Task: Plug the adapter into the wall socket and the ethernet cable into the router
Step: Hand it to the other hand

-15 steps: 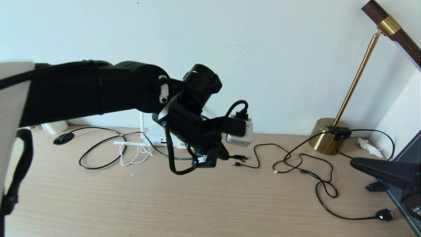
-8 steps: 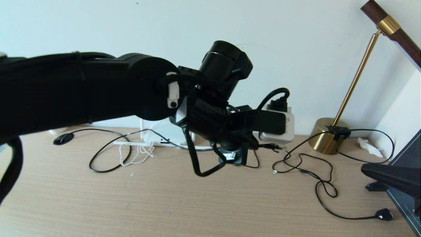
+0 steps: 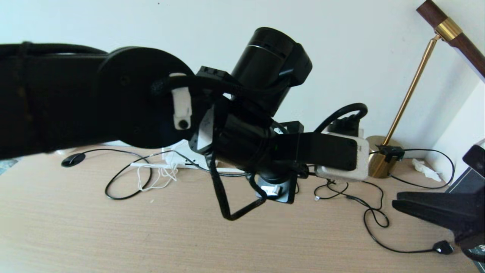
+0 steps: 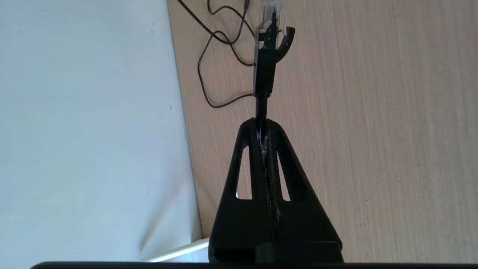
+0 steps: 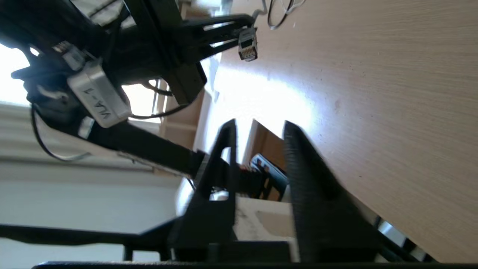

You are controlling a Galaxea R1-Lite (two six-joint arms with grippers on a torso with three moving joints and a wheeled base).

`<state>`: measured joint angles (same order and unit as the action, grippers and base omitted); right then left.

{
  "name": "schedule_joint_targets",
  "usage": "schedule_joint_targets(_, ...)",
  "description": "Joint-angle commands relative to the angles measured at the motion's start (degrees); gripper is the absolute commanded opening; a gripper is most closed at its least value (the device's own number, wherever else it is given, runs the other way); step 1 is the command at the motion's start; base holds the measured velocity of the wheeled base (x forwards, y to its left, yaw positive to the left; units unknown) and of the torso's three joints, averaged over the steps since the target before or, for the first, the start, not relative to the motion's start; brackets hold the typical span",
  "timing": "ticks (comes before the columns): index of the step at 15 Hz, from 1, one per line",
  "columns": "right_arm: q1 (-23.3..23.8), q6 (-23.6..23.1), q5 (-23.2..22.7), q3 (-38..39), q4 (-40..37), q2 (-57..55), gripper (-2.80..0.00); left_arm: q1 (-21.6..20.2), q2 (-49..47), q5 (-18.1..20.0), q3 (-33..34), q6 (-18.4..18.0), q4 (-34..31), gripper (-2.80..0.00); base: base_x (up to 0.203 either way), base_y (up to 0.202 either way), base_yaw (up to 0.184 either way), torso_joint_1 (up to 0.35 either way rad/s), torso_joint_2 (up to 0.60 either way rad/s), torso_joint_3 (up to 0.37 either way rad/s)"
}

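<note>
My left gripper is shut on the ethernet cable just behind its black plug, whose clear tip points away from the wrist. The right wrist view shows that plug hanging above the wooden table at the left fingertips. In the head view the left arm reaches right across the table, with its gripper near the lamp. The white router sits at the wall behind the arm, one antenna upright. My right gripper is open and empty at the right edge. I cannot make out the adapter or the wall socket.
A brass lamp base and stem stand at the back right. Thin black cords loop over the table, ending in a small black plug. A thin white cord lies by the router. A dark panel stands at the right edge.
The left arm has swung right and risen towards the head camera, carrying the ethernet cable from mid-table to beside the lamp. The right gripper has shifted slightly.
</note>
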<state>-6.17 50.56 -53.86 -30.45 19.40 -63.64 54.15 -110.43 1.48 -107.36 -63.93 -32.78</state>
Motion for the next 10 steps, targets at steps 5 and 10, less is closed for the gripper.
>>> schedule_joint_targets(5, -3.35, -12.97, 3.86, 0.96, 0.27, -2.79, 0.0, 3.23, 4.57, -0.87, 5.06, 0.0, 0.24, -2.8, 0.0, 0.0, 0.0, 0.0, 0.0, 0.0)
schedule_joint_targets(10, -5.02, -17.06, 7.26, 1.3, 8.81, -6.65, 0.0, 4.64, 0.95, -0.62, 4.46, 0.85, 5.92, -2.8, 0.0, 0.0, 0.0, 0.0, 0.0, 0.0)
